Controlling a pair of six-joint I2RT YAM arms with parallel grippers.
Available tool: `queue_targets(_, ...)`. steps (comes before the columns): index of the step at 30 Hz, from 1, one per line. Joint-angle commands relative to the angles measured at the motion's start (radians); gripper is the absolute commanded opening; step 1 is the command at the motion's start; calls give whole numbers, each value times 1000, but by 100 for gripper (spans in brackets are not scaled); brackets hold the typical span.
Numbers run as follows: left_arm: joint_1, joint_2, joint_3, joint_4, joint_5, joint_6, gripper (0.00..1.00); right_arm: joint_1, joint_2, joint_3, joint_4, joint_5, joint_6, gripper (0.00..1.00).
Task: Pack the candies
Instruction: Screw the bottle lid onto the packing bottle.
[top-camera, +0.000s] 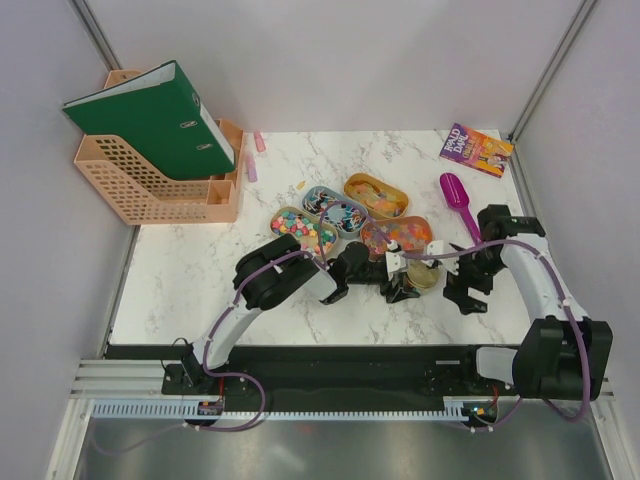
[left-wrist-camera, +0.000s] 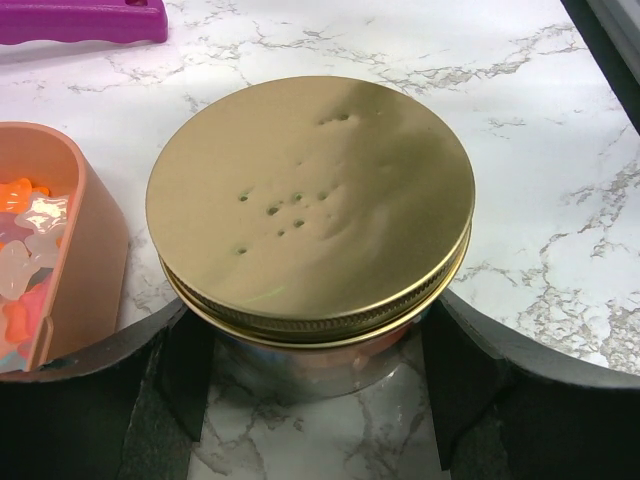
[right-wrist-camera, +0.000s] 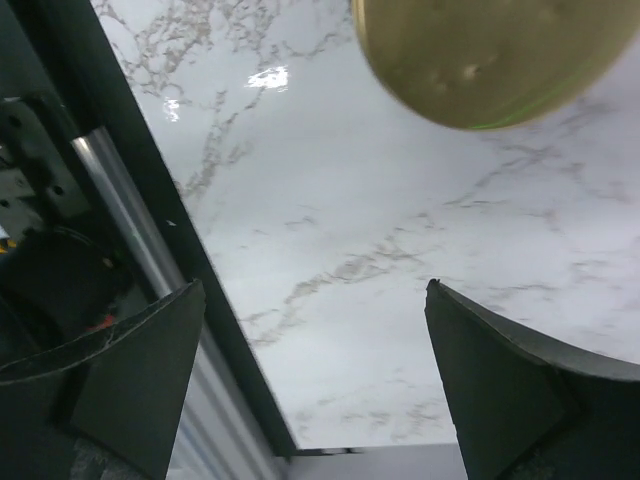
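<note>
Status: left gripper (left-wrist-camera: 315, 385) clamped on jar (left-wrist-camera: 300, 362), right gripper (right-wrist-camera: 315, 380) spread wide, empty
jar wears gold lid (left-wrist-camera: 310, 200); right gripper over table (right-wrist-camera: 400, 250) at jar's 3 o'clock; candies (top-camera: 300, 230) fill four oval trays (left-wrist-camera: 95, 270) from jar's 10 to 12 o'clock

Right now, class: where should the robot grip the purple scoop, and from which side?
Grip the purple scoop by its handle, from above, fingers across its width. It lies flat, and the handle is slim and straight, its end nearer the open right gripper; the bowl is wider.
</note>
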Motion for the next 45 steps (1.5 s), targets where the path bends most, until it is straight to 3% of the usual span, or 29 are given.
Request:
queue_targets(1,20,143,-97,-503,-148,99,2,-17,-50,106,-91,-86,-273,98)
queue_targets(5,16,150,-95,-506,-146,99,2,-16,-48,103,31,-259,-442,98)
queue_targets(9,16,149,-97,-510,-142,96,2,16,31,100,64,-269,-611,98)
queue_targets(19,13,147,-100,-514,-139,97,2,124,267,242,70,-253,-611,98)
queue_targets(29,13,140,-102,-514,-142,94,2,205,323,244,40,-203,-628,98)
queue_targets(45,11,144,-102,-514,-140,94,2,211,364,241,43,-184,-572,98)
